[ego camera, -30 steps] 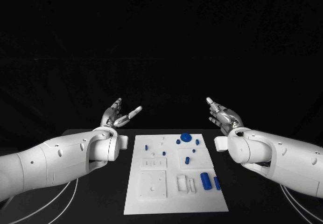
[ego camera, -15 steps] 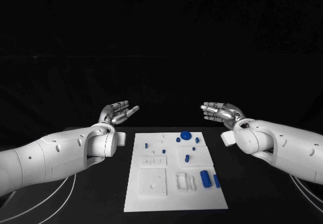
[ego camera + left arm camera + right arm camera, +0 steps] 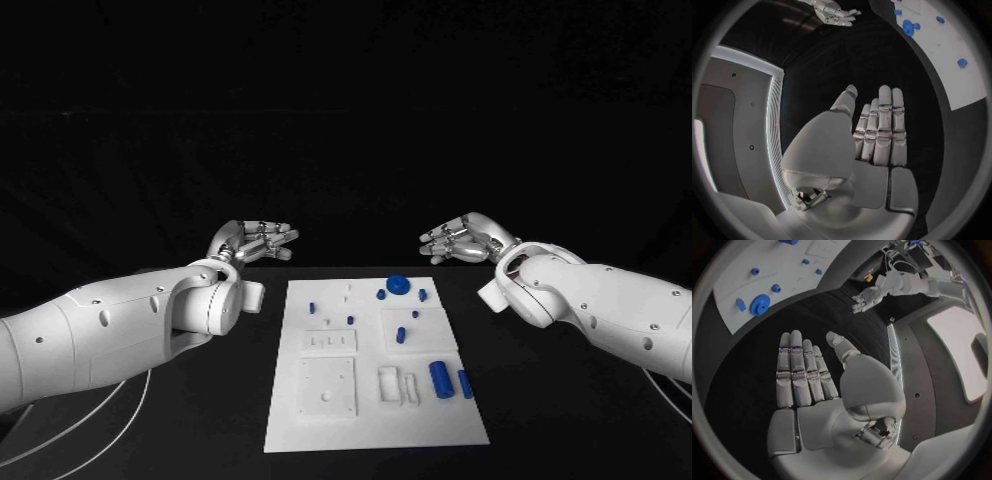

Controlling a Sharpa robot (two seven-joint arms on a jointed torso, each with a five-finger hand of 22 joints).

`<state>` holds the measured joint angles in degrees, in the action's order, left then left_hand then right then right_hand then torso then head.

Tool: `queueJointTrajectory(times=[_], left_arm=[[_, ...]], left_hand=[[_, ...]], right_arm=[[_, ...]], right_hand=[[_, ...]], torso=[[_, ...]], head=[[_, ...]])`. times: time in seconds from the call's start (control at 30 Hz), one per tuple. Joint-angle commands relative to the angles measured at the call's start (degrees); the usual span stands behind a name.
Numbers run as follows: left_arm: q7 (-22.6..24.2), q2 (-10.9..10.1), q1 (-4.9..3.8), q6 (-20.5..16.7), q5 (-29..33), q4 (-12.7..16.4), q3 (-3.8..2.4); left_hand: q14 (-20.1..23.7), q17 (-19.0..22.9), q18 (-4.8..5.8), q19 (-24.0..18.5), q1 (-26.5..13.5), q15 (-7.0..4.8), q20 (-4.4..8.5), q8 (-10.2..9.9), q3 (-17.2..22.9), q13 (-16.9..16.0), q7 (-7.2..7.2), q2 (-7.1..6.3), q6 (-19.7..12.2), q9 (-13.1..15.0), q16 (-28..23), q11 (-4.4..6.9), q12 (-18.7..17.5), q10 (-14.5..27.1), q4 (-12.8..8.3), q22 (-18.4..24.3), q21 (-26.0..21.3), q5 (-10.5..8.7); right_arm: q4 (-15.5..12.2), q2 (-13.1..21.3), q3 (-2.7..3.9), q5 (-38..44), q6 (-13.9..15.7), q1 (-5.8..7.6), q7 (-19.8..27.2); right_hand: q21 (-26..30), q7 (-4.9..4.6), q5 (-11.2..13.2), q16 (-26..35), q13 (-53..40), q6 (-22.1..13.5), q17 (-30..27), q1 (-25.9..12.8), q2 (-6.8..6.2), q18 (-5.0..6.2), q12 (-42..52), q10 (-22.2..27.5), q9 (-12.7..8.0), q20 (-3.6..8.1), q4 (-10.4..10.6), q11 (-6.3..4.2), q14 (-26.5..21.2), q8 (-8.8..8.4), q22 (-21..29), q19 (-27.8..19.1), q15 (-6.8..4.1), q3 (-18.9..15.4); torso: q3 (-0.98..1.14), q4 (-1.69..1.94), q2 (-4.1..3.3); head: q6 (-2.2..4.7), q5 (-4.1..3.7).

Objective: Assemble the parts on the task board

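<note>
The task board [image 3: 378,365] lies flat in the middle of the black counter [image 3: 562,420], its long side running away from the robot. Both hands hang above the counter beyond the board's far end, well apart from it and touching nothing.

The left hand [image 3: 257,241] is off the board's far left corner. It is released: in the left wrist view its fingers [image 3: 884,127] stand straight and side by side, the thumb a little apart, with nothing in the palm. The right hand [image 3: 464,238] is off the board's far right corner, likewise released, its fingers [image 3: 798,367] straight and close together with the thumb set aside and the palm bare.

The board is a white plate with raised square and oblong blocks on its left and near parts. The blue parts sit mostly on its right half. A round disc part [image 3: 397,284] lies at the far end, nearest the right hand, with a small oval piece [image 3: 423,295] just beside it. Small pegs [image 3: 401,335] stand nearer the board's middle, and one small peg [image 3: 310,309] is near the left edge. A larger cylinder [image 3: 441,380] and a slimmer bar [image 3: 464,384] lie side by side at the board's near right edge.
</note>
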<state>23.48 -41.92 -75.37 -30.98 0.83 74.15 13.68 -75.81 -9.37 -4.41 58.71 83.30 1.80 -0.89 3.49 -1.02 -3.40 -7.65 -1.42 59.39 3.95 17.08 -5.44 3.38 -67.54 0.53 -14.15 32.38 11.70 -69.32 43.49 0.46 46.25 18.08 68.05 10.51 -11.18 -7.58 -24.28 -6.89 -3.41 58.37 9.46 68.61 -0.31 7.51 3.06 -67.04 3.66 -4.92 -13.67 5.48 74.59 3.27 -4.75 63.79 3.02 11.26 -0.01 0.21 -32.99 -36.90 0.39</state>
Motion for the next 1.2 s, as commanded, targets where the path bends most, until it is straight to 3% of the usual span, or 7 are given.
queueJointTrajectory(times=[0.03,0.13,0.27,0.4,0.6,0.8,1.2], left_arm=[[-2.07,-0.58,-0.56,4.44,-3.87,1.59,-0.19],[-2.83,-1.22,-0.9,5.32,-4.83,3.2,-0.32],[-3.56,-2.01,-1.2,6.04,-5.73,5.28,-0.43],[-4.45,-3.28,-1.69,6.5,-7.27,7.96,-0.59],[-5.33,-4.57,-2.3,6.86,-9.55,10.56,-0.91],[-5.78,-5.26,-2.82,7.14,-10.53,11.96,-1.04],[-6.08,-5.38,-3.27,7.57,-11.15,12.96,-1.21]], left_hand=[[1.45,-3.72,1.08,0.25,-1.38,-0.73,1.24,0.27,-0.98,-0.04,-0.06,0.1,-0.2,0.03,7.06,-0.12,0.12,-0.59,-0.36,-3.86,5.73,-0.01],[3.24,-8.38,0.15,-0.93,-1.84,-1.05,1.49,0.18,-1.65,-0.05,-0.1,0.01,-0.56,0.04,16.08,0.25,0.08,-0.32,-1.47,-8.76,12.42,0.08],[4.81,-10.47,-1.11,-1.91,-2.51,-1.01,1.35,0.13,-2.12,-0.1,-0.24,-0.13,-1.06,0.07,20.79,0.06,0.17,0.53,-2.22,-13.52,18.87,0.01],[5.38,-10.42,-2.14,-3.17,-2.97,-0.75,0.93,0.14,-2.16,-0.12,-0.21,-0.7,-1.64,0.1,22.29,-0.35,0.18,2.49,-2.83,-16.57,22.7,0.02],[5.49,-10.21,-2.82,-3.7,-3.23,-0.63,0.68,0.13,-1.28,-0.14,-0.08,-1.81,-2.07,0.14,23.53,-0.63,0.17,3.92,-2.63,-18.51,25.03,0.03],[5.5,-10.08,-3.0,-3.66,-3.16,-0.59,0.65,0.11,-0.94,-0.11,-0.07,-2.2,-2.16,0.14,23.89,-0.71,0.1,4.29,-2.47,-19.0,25.6,-0.02],[5.47,-10.02,-3.12,-3.69,-3.11,-0.54,0.59,0.13,-0.66,-0.12,-0.13,-2.55,-2.37,0.13,24.29,-0.82,0.12,4.81,-2.19,-19.33,25.93,-0.16]], right_arm=[[-0.53,-0.1,0.35,15.11,-2.7,0.32,-4.02],[-0.92,-0.29,0.65,20.51,-3.47,0.65,-6.53],[-1.38,-0.61,0.92,26.89,-3.68,0.9,-9.73],[-1.93,-1.29,1.07,33.21,-2.96,1.03,-12.83],[-2.65,-2.32,1.16,39.66,-2.6,1.09,-16.7],[-2.81,-3.65,1.18,44.12,-2.35,1.1,-19.82],[-2.44,-5.72,1.19,51.28,-1.9,1.09,-24.12]], right_hand=[[-4.43,0.99,-3.96,-8.27,-0.3,2.65,11.25,0.21,-2.42,0.33,0.33,-5.8,0.18,5.41,-1.76,-2.17,11.94,0.34,-1.55,15.39,-4.05,-1.68],[-6.98,1.25,-5.43,-15.07,-0.42,3.3,18.99,0.23,-2.98,-0.19,0.31,-6.51,0.31,7.04,-2.32,-2.6,11.3,0.37,-3.14,19.05,-4.7,-2.31],[-14.81,1.63,-6.72,-25.87,-0.56,2.77,30.66,-0.79,-4.37,-0.98,0.52,-6.37,0.41,9.26,-2.41,-2.87,10.45,0.5,-9.01,21.91,-5.83,0.26],[-23.6,1.5,-6.83,-32.97,-0.59,2.5,37.78,-1.9,-6.46,0.01,0.47,-5.15,0.46,9.11,-2.2,-2.5,8.83,0.36,-17.41,18.89,-5.68,4.77],[-35.05,1.56,-5.35,-35.74,-0.73,2.56,39.43,-2.17,-7.9,1.44,0.37,-4.32,0.56,8.84,-1.75,-2.39,8.86,0.32,-30.41,16.25,-5.53,7.69],[-41.26,1.66,-3.61,-37.05,-0.79,3.38,38.83,-2.13,-8.97,1.13,0.38,-4.23,0.68,8.81,-1.07,-2.32,8.84,0.36,-40.1,16.52,-5.59,10.87],[-41.59,1.71,-0.2,-38.47,-0.88,4.56,37.48,-1.47,-10.56,0.92,0.37,-4.7,0.74,8.84,0.33,-2.41,8.6,0.37,-45.87,17.14,-5.64,15.03]], torso=[[0.23,0.57,-1.39],[0.32,0.94,-2.07],[0.41,1.47,-2.69],[0.58,1.92,-3.61],[0.82,2.63,-4.64],[0.95,2.93,-5.33],[1.09,3.64,-6.23]], head=[[0.67,-0.54],[0.85,-0.85],[0.8,-1.2],[1.11,-1.31],[0.6,-1.65],[0.12,-1.8],[0.33,-2.31]])
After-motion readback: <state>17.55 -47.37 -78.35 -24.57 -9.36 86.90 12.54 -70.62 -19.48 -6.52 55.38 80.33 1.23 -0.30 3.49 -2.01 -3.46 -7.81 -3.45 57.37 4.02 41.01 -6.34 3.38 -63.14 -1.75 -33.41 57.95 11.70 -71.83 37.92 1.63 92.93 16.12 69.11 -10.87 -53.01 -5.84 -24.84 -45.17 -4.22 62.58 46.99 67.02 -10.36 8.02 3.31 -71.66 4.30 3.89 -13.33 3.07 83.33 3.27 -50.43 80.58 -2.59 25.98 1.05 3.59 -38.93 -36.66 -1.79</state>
